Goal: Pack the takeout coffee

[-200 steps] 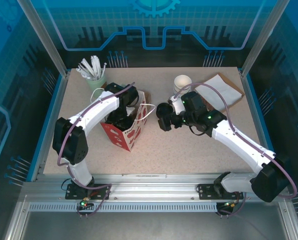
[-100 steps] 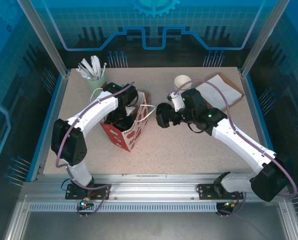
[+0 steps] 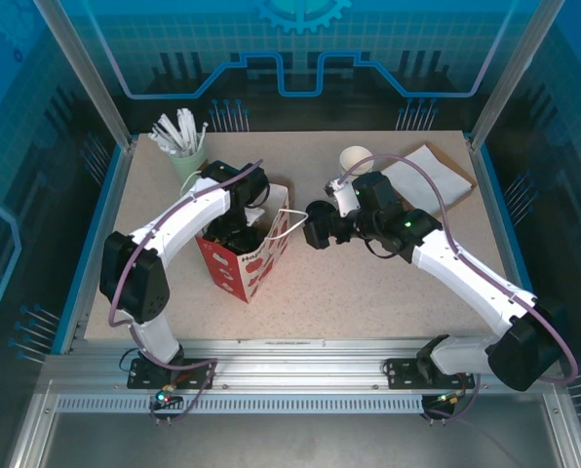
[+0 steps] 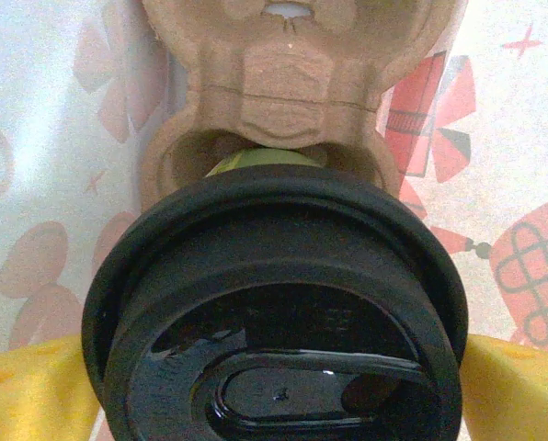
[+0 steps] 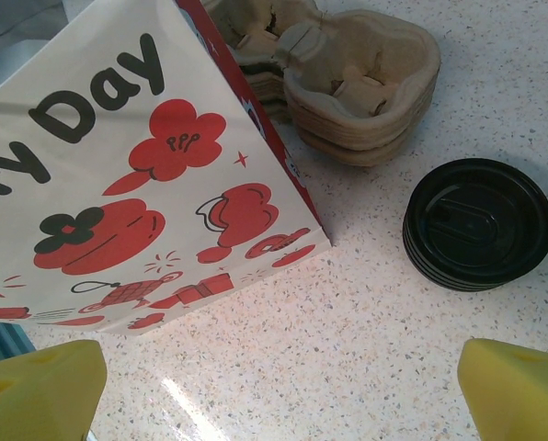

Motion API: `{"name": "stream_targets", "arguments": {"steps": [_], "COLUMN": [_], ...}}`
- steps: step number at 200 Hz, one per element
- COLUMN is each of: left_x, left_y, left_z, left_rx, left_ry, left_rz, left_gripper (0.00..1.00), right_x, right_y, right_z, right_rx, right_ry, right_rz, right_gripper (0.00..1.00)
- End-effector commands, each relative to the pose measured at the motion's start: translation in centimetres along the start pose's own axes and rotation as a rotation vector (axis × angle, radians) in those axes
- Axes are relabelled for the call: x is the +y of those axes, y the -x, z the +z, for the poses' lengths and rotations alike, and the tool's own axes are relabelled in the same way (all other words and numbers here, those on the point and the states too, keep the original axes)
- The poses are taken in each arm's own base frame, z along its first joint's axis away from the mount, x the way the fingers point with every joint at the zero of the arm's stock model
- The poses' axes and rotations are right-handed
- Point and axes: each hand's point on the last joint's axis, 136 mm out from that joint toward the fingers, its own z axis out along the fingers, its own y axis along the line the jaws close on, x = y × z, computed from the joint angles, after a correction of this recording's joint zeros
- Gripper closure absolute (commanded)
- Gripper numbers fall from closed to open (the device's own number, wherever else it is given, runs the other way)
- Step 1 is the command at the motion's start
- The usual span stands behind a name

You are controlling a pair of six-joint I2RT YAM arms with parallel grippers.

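The takeout coffee (image 4: 274, 276) stands in a brown pulp carrier (image 4: 292, 92) inside the red-and-white paper bag (image 3: 256, 261). Its black lid is close under the left wrist camera, with a sliver of green cup behind it. My left gripper (image 3: 234, 232) reaches down into the bag. Its yellow fingers (image 4: 35, 386) stand wide on either side of the lid, open. My right gripper (image 3: 315, 226) hovers open just right of the bag (image 5: 136, 165), over bare tabletop, with nothing between its fingers (image 5: 518, 386).
A stack of pulp carriers (image 5: 357, 83) lies behind the bag, and a pile of black lids (image 5: 481, 225) to its right. Lidless cups (image 3: 355, 161), a brown-backed paper sheet (image 3: 429, 175) and a cup of utensils (image 3: 183, 141) sit at the back.
My left gripper's jaws have widened around the coffee inside the bag. The right gripper has risen slightly.
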Motion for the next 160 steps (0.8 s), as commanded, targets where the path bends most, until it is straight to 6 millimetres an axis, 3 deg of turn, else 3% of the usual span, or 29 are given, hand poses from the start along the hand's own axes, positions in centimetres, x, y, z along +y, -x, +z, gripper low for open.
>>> {"name": "stream_targets", "arguments": {"steps": [1, 160], "left_x": [-0.2, -0.4], "left_y": [-0.2, -0.8], "left_z": [-1.7, -6.2], "left_rx": [-0.044, -0.154], "left_ry": [-0.026, -0.047], "left_rz": [0.013, 0.021], "left_gripper": [0.04, 0.01], "right_x": [0.5, 0.6], "right_y": [0.9, 1.0], "right_z": [-0.3, -0.4], "right_rx": [-0.023, -0.024], "right_ry": [0.018, 0.018], "right_rz": [0.001, -0.001], "right_gripper": [0.00, 0.00]}}
